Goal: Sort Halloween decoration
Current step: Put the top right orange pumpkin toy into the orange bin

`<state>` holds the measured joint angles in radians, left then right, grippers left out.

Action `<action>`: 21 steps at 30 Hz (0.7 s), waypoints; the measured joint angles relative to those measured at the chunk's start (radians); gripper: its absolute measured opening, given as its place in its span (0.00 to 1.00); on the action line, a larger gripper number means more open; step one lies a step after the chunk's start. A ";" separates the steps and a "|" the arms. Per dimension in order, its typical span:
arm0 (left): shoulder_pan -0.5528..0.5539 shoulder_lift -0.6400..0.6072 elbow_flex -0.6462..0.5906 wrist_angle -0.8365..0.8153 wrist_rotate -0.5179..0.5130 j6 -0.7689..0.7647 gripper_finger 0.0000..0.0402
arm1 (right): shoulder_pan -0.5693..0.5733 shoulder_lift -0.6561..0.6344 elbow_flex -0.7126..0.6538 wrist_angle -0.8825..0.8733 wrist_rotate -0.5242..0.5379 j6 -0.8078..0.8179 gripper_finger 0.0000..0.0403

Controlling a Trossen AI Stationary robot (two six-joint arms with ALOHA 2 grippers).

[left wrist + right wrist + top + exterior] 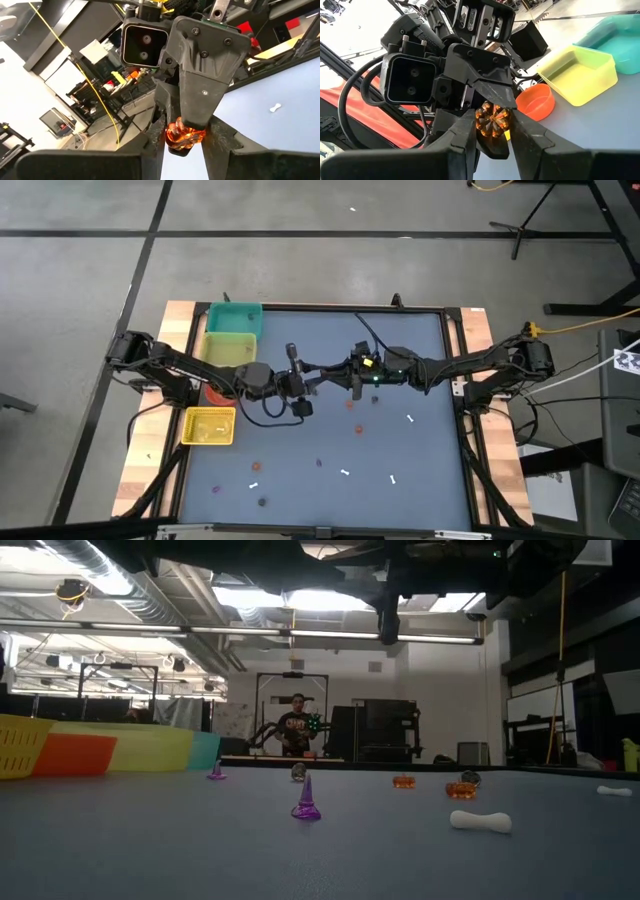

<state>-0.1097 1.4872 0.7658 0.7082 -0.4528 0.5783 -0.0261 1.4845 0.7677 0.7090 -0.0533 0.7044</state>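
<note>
Meeting above the table's point(420, 470) centre, the left gripper point(318, 380) and right gripper point(350, 373) are both pinching one orange pumpkin trinket point(492, 121).

arms point(200, 370): dark, jointed | black cables | visible screws | green light

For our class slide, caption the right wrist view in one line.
Both grippers meet mid-air on one ribbed orange pumpkin trinket, above the blue table.
</note>
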 joint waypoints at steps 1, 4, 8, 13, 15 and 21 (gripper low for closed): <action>0.000 0.000 0.000 0.000 0.003 0.000 0.20 | 0.000 0.000 0.000 0.000 -0.005 0.002 0.24; 0.000 0.000 0.000 0.000 0.011 0.000 0.19 | 0.000 0.000 0.000 -0.002 -0.021 0.003 0.24; -0.001 0.000 0.000 0.001 0.010 0.000 0.19 | 0.000 0.000 0.000 -0.002 -0.034 0.002 0.25; -0.001 0.000 0.000 0.002 0.002 -0.001 0.19 | 0.000 0.000 0.000 -0.002 -0.029 0.002 0.36; 0.000 0.000 0.000 0.002 0.001 -0.002 0.18 | 0.000 0.000 0.000 -0.004 -0.026 0.002 0.40; 0.000 0.000 0.000 0.003 -0.001 -0.002 0.13 | 0.000 0.000 0.000 -0.007 -0.026 -0.005 0.48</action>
<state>-0.1097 1.4872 0.7662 0.7111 -0.4540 0.5764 -0.0265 1.4849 0.7677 0.7023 -0.0792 0.6991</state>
